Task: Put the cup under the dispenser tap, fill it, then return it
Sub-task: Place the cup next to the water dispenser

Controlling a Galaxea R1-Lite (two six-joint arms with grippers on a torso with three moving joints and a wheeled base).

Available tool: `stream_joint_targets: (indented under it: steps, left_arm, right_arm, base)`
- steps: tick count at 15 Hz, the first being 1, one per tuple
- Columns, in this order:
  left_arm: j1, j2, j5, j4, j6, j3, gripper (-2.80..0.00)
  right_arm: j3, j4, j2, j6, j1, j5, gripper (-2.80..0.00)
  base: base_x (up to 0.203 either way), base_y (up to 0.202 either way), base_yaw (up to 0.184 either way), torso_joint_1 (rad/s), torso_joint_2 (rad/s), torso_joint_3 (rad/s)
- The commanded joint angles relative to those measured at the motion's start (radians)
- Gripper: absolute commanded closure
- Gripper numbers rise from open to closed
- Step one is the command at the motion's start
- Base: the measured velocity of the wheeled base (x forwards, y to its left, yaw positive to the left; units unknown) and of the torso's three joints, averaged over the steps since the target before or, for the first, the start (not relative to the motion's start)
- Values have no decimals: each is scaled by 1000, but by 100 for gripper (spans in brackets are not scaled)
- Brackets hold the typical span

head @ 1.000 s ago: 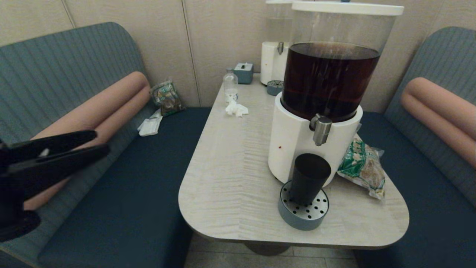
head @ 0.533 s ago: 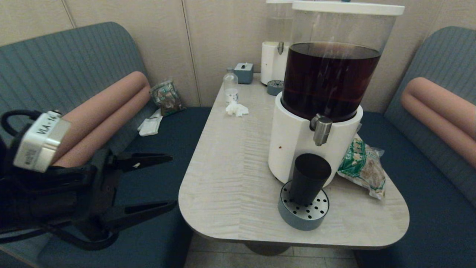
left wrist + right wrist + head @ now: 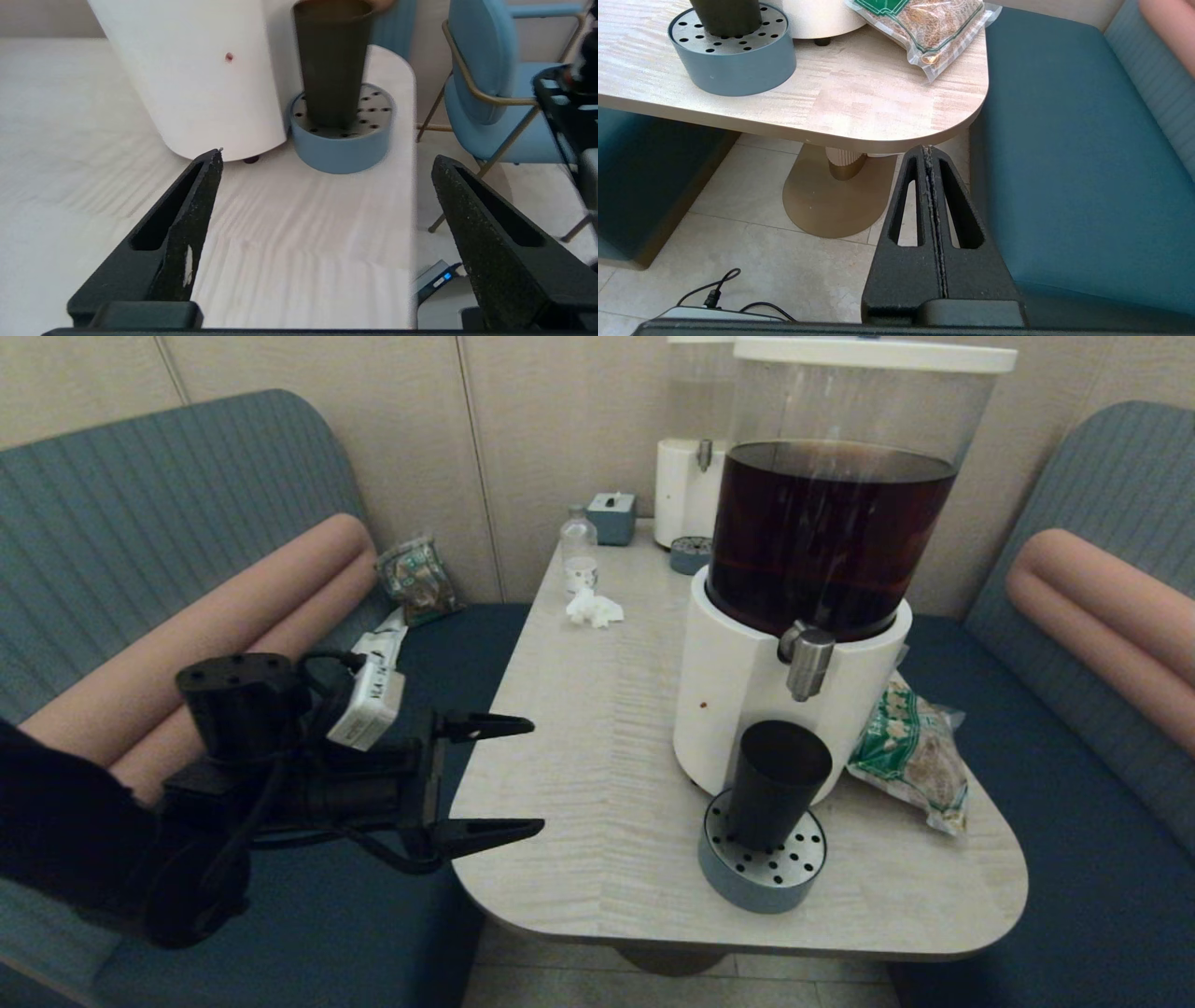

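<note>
Dispenser (image 3: 747, 709) top is cut off at the head view's upper edge, lid only partly seen. In the left wrist view the cup (image 3: 332, 60) rim is clipped by the frame edge, and the dispenser tap (image 3: 805, 658) isn't seen there at all. Cup's inside can't be made out from any view; fill level can't be told. In the right wrist view only the cup's lower part is seen, the rest cut off.

Left arm is seen stretched out roughly level from the bench side, wrist w/ white tag on top, left gripper (image 3: 490, 775) held at the worktop (image 3: 579, 728) edge, fingers pointed across toward the dispenser. Its jaws are spread wide apart, nothing between them; one fingertip (image 3: 212, 161) is seen over the worktop, the other past its rim. Right gripper (image 3: 928, 154) is parked low, below the worktop's corner, jaws pressed together, nothing held.

Cup is found well ahead of the left gripper, apart from it, upright on the perforated drip tray (image 3: 761, 873), right against the dispenser's white base, directly beneath the tap. Cup is matte black, tapered, wider at rim, no handle. Tap is a short brushed-steel stub; dark brown liquid is seen in the clear tank above. Beyond the cup from the left gripper, a green-printed snack bag (image 3: 910, 756) is lying on the worktop.
</note>
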Motion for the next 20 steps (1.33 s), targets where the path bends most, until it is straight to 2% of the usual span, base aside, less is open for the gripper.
stream_joint_targets:
  steps: [1,4,7,11,14,20]
  left_arm:
    - [-57,156,33,-13,-15,-109,-280]
    - [-119,266,100,-24,-45,-243,-280]
    - [-196,344,171,-56,-103,-350,-280]
    - [-302,384,265,-67,-146,-392,-280]
    - [-341,442,311,-68,-172,-476,-280]
    - [-361,523,338,-68,-188,-602,-280]
  right_arm:
    - [0,0,-1,-1,0,0,0]
    - [0,0,-1,-1,0,0,0]
    - [0,1,-1,-1,0,0,0]
    - [0,1,-1,-1,0,0,0]
    - [0,0,-1,-1,0,1,0]
    - [0,0,-1,-1,0,0,0]
  base:
    - [0,0,0,0,0,0]
    - [0,0,0,0,0,0]
    - [0,0,0,0,0,0]
    - [0,0,0,0,0,0]
    - [0,0,0,0,0,0]
    - [0,0,0,0,0,0]
